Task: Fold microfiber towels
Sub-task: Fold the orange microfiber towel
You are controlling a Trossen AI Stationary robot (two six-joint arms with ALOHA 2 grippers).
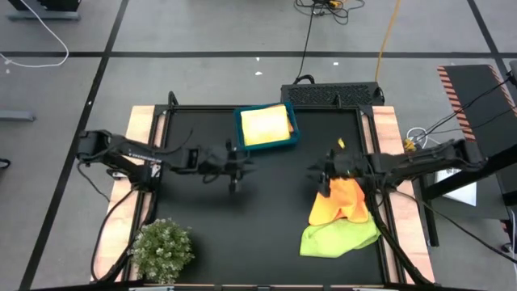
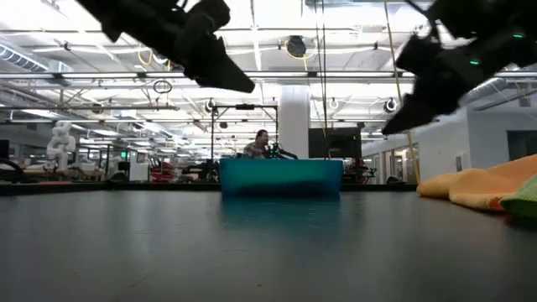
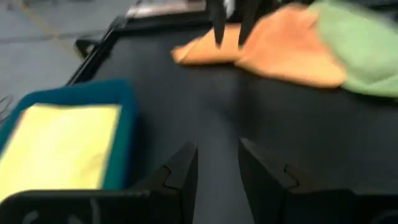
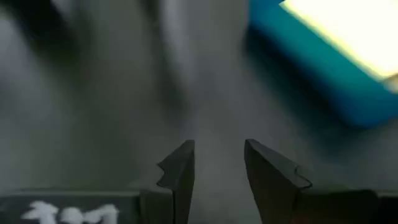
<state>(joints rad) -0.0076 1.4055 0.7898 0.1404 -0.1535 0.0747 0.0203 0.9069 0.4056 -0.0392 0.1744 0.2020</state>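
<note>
The left gripper (image 1: 235,164) and the right gripper (image 1: 321,174) hang over the table's (image 1: 266,242) bare middle, fingers apart, holding nothing. The orange towel (image 1: 339,200) and the green towel (image 1: 339,236) lie by the right edge. A yellow towel (image 1: 265,125) fills the blue bin (image 1: 239,133) at the back edge.

You have open black table (image 1: 266,218) through the centre, between the left gripper (image 1: 234,170) and the right gripper (image 1: 321,175); both hang above the surface with fingers parted and nothing held. At the far edge, the blue bin (image 1: 266,127) with a yellow towel (image 1: 265,125) inside blocks that side. Near the right edge, the orange towel (image 1: 339,200) and the lime green towel (image 1: 339,238) lie heaped, touching, just beside the right gripper. The plant (image 1: 163,249) occupies the near left corner. The near middle stretch lies unobstructed.
</note>
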